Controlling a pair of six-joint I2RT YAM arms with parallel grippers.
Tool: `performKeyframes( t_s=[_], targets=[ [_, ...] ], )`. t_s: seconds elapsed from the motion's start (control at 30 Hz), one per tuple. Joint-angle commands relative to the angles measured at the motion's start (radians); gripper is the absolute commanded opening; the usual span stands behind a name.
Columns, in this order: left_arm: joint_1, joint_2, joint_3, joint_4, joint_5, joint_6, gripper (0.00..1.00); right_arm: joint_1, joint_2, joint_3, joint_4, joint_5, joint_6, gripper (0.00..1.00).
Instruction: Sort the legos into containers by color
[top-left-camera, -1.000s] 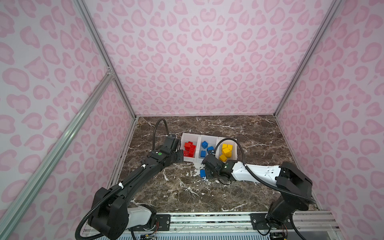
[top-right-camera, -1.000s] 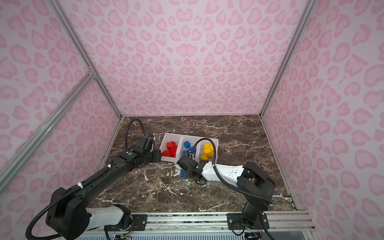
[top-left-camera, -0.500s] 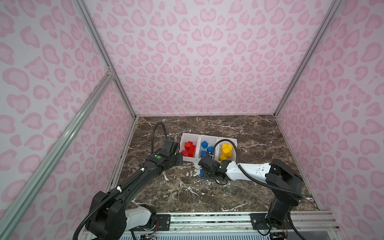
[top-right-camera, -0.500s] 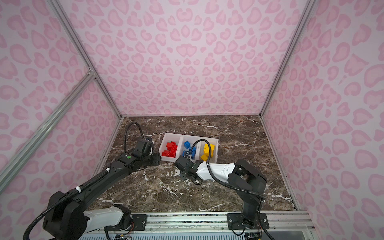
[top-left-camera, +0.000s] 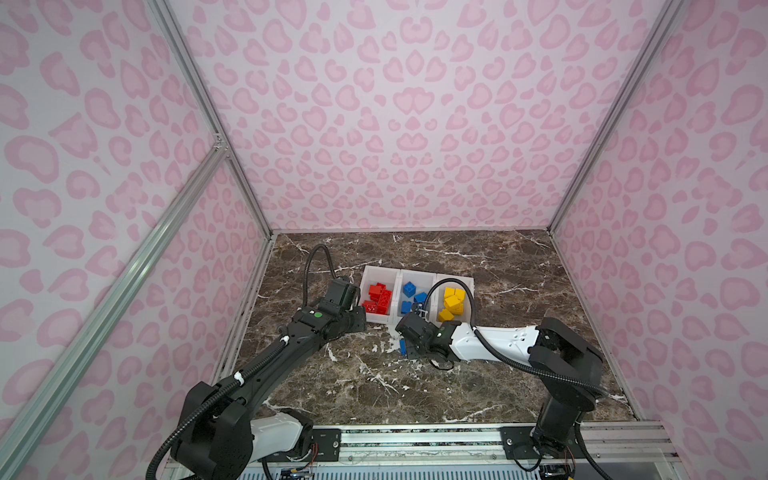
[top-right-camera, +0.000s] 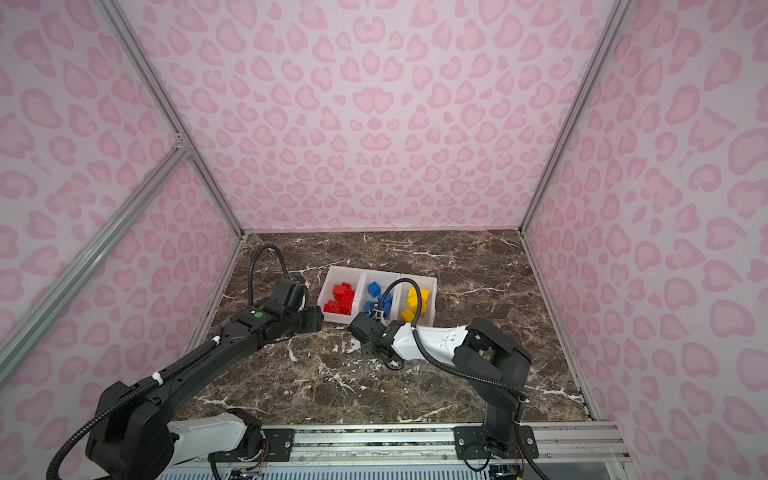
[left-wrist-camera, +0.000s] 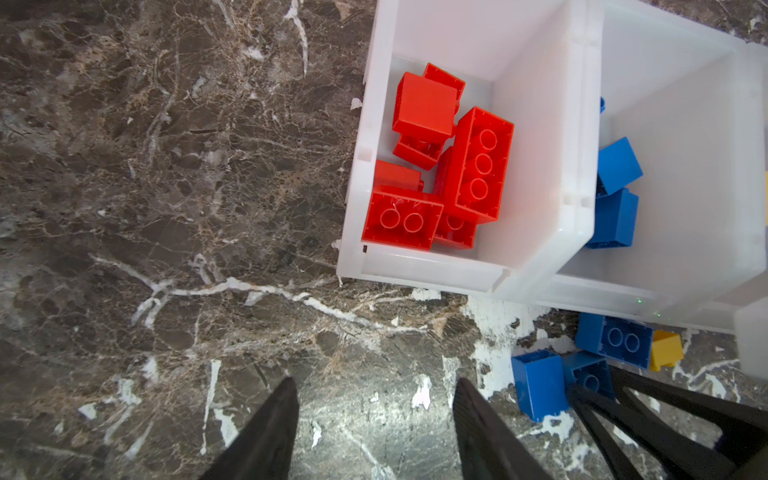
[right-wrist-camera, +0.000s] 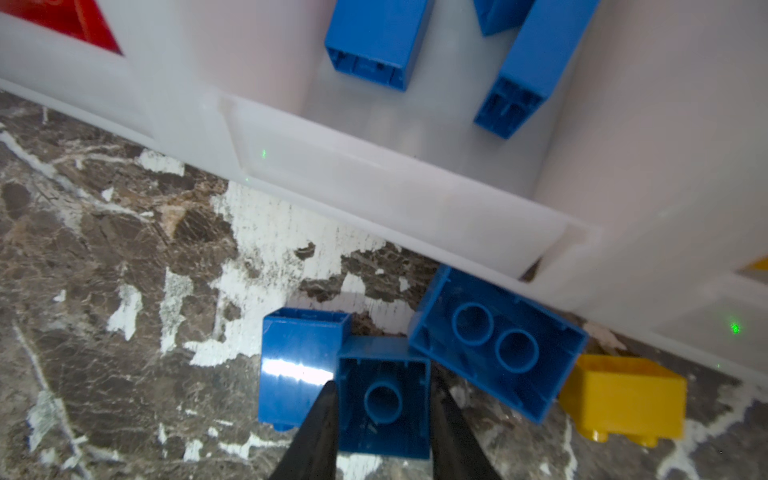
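just off the near wall of the white containers (top-left-camera: 417, 273), the right gripper (right-wrist-camera: 384, 386) is clenched on a small square blue brick (right-wrist-camera: 383, 432), whose hollow underside and single round tube face the wrist camera. whether that brick has left the marble floor (top-left-camera: 374, 386) cannot be told. the sorting looks close to done. the left bin holds a heap of red bricks (left-wrist-camera: 482, 162), the middle bin several blue bricks (right-wrist-camera: 374, 41) and the right bin a stack of yellow bricks (top-left-camera: 453, 301), with no colour seen in the wrong bin. four pieces are left outside, bunched together in front of the middle bin. they are the gripped one, an upright blue brick (right-wrist-camera: 297, 365) touching it on the left, a longer blue brick (right-wrist-camera: 496, 345) lying underside up against the bin's near wall, and a yellow brick (right-wrist-camera: 623, 395) just to the right of that. the left gripper (left-wrist-camera: 374, 382) hangs over bare marble near the red bin, jaws apart and nothing between them. all the bricks are glossy, hard-edged plastic in plain solid colours. the bins are translucent white with straight walls.
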Motion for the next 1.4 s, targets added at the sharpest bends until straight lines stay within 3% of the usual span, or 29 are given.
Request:
performKeyframes(
  t_s=[0.0,0.23,0.4,0.6,0.83,0.9,1.0,1.07,1.37],
  targets=[
    [-0.003,-0.010,-0.004,0.016,-0.005,-0.007,0.62,0.003,0.006,-0.002,-0.018,0.003,-0.001,0.32],
    [-0.005,-0.033,-0.011,0.006,-0.005,-0.019,0.62,0.019,-0.075,0.037,-0.067,0.017,-0.037,0.32],
    [-0.012,-0.055,-0.028,0.006,0.002,-0.031,0.62,0.000,-0.106,0.148,-0.175,0.091,-0.119,0.31],
    [-0.028,-0.072,-0.047,0.009,0.004,-0.047,0.62,-0.107,-0.034,0.280,-0.205,0.059,-0.249,0.32],
    [-0.062,-0.091,-0.072,0.010,0.002,-0.069,0.62,-0.186,0.097,0.415,-0.203,-0.007,-0.308,0.33],
    [-0.071,-0.093,-0.079,0.010,0.002,-0.074,0.62,-0.193,0.126,0.459,-0.214,-0.021,-0.312,0.37],
    [-0.082,-0.095,-0.083,0.010,-0.001,-0.079,0.62,-0.193,0.134,0.473,-0.218,-0.026,-0.311,0.52],
    [-0.087,-0.092,-0.084,0.010,-0.003,-0.080,0.62,-0.193,0.122,0.465,-0.212,-0.023,-0.309,0.55],
    [-0.103,-0.081,-0.081,0.011,-0.004,-0.088,0.62,-0.204,0.055,0.384,-0.194,-0.013,-0.294,0.57]
  ],
)
